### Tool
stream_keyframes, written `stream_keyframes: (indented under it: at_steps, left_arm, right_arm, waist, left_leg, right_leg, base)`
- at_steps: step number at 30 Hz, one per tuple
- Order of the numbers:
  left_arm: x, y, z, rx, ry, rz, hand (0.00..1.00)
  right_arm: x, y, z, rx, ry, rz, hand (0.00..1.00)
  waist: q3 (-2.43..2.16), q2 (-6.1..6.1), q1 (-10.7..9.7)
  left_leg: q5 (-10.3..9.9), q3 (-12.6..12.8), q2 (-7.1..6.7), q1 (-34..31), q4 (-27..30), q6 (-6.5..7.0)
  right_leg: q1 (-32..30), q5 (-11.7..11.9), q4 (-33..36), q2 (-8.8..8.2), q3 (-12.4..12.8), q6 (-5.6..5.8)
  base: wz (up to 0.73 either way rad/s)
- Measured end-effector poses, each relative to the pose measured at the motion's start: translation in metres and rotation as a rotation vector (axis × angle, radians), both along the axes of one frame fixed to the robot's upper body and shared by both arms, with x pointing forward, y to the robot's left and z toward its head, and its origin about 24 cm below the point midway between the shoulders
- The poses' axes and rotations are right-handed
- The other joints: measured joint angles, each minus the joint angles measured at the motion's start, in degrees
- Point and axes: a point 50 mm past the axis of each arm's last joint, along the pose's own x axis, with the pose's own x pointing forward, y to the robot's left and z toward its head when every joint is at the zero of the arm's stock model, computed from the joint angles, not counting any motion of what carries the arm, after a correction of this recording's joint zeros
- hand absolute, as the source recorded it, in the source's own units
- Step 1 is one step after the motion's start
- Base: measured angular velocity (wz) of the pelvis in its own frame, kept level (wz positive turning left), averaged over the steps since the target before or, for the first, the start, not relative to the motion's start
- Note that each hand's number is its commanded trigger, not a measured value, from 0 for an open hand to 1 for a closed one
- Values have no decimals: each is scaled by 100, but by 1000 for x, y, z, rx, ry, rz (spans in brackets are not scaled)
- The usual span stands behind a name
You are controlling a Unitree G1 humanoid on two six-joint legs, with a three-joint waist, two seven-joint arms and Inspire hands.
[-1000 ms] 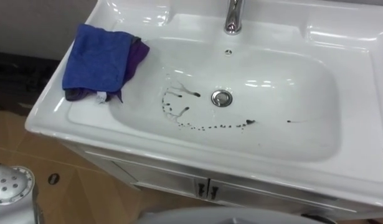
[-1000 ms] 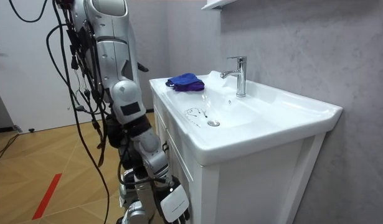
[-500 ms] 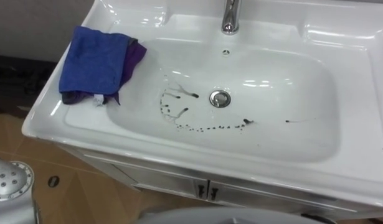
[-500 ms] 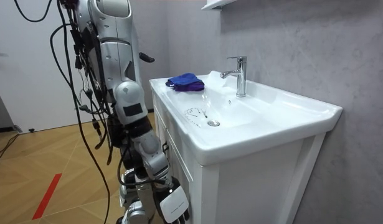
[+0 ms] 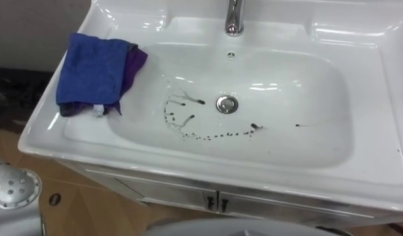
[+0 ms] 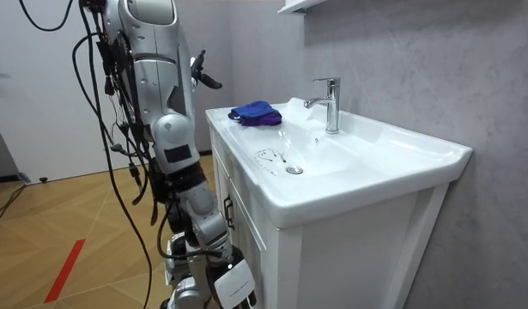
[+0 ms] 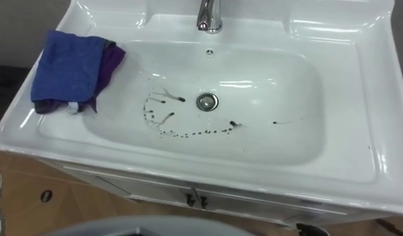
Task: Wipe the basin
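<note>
**Fingers free, cloth not yet taken**

Fingers of the left hand looked loosely spread and empty, held up at chest height. Ahead of and below them, well apart, the folded blue microfibre cloth lay on the rim of the white ceramic basin. Dark ink-like stains sat farther on. The right hand hung low beside the white cabinet, and its grip we could not tell. We judged fetching was the step in hand: next, the left hand must drop onto the cloth and close.
</note>
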Motion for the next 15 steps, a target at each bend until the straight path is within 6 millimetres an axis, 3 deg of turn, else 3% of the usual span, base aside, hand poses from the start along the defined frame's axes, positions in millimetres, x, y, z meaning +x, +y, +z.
stream_keyframes:
  at_steps: [9, 15]
  left_arm:
    - [23, -31, -17, -63, 150, -208, 0]
    - [26, -34, -19, -73, 186, -263, 0]
  right_arm:
    - [-3, 4, -2, 12, 46, 28, 0]
    - [-4, 6, -3, 31, 60, 56, 0]
  waist:
    - [4, -83, -157]
    - [-5, -98, -187]
  left_leg:
    - [0, 110, 15, 0, -1, 0]
    - [0, 205, 32, 31, 2, 0]
  right_leg:
    - [-12, 5, 35, 3, 43, 6]
    - [-42, 7, 72, 18, 162, 2]
  base:
    - [-2]
    - [-9]
